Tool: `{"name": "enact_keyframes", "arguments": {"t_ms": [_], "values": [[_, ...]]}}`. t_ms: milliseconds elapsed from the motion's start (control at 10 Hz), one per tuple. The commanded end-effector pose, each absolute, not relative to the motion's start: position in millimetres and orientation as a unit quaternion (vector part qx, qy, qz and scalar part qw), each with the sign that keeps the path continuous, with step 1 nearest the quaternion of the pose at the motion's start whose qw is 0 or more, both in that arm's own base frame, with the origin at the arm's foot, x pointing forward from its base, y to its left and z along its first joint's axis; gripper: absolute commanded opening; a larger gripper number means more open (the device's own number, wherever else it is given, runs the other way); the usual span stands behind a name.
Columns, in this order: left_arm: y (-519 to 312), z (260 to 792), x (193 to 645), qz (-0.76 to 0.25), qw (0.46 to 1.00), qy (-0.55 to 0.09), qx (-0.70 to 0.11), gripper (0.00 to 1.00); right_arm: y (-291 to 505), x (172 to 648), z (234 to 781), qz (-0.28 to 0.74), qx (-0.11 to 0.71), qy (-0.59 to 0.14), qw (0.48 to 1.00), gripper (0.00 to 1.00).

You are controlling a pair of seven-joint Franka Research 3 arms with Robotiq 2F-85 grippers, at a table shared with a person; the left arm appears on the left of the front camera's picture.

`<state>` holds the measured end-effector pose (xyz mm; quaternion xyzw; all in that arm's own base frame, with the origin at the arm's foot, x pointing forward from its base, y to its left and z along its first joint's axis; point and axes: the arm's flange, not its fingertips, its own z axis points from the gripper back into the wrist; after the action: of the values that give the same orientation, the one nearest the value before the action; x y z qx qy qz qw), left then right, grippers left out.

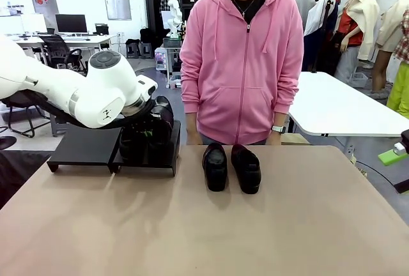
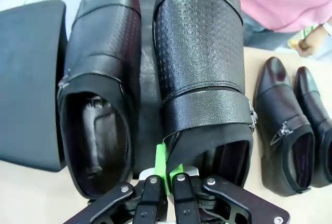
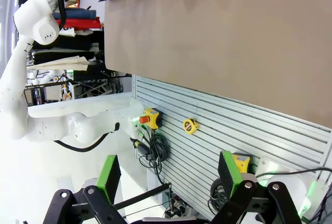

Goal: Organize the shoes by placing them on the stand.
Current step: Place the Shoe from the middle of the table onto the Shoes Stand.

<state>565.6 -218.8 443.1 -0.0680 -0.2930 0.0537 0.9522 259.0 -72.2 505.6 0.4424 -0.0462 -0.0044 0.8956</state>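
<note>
Two black shoes lie side by side on the right platform of the stand (image 1: 83,147). My left gripper (image 2: 166,168) is shut on the heel rim of the textured shoe (image 2: 199,63); its similarly textured mate (image 2: 101,79) lies just left of it. I cannot tell whether the held shoe rests fully on the platform. In the front view my left gripper (image 1: 148,124) hangs over that platform, the wrist hiding most of those shoes (image 1: 162,121). Another pair (image 1: 215,166) (image 1: 246,168) stands mid-table before the person. My right gripper (image 3: 170,180) is open and holds nothing.
The person in a pink hoodie (image 1: 241,65) stands at the far edge, hands resting by the table's rim. The stand's left platform (image 2: 31,79) is bare. My right gripper's green pad (image 1: 391,156) shows off the table's right side. The near tabletop (image 1: 204,231) is free.
</note>
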Motion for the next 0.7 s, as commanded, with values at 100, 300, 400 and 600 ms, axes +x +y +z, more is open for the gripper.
{"name": "enact_keyframes", "arguments": {"t_ms": [100,300,400,600], "values": [[-232.5,442.6,576.1,0.062,0.947,-0.312,-0.049,0.00,-71.0,258.7,509.2,-0.008,0.452,-0.047,0.891,1.00],[-233.6,440.8,577.2,0.056,0.941,-0.329,-0.055,0.09,-71.0,258.7,509.2,-0.008,0.452,-0.047,0.891,1.00],[-232.6,441.2,576.8,0.057,0.941,-0.330,-0.051,0.68,-71.0,258.7,509.2,-0.008,0.452,-0.047,0.891,1.00],[-231.3,443.9,574.4,0.062,0.937,-0.342,-0.039,1.00,-71.0,258.7,509.2,-0.008,0.452,-0.047,0.891,1.00]]}}
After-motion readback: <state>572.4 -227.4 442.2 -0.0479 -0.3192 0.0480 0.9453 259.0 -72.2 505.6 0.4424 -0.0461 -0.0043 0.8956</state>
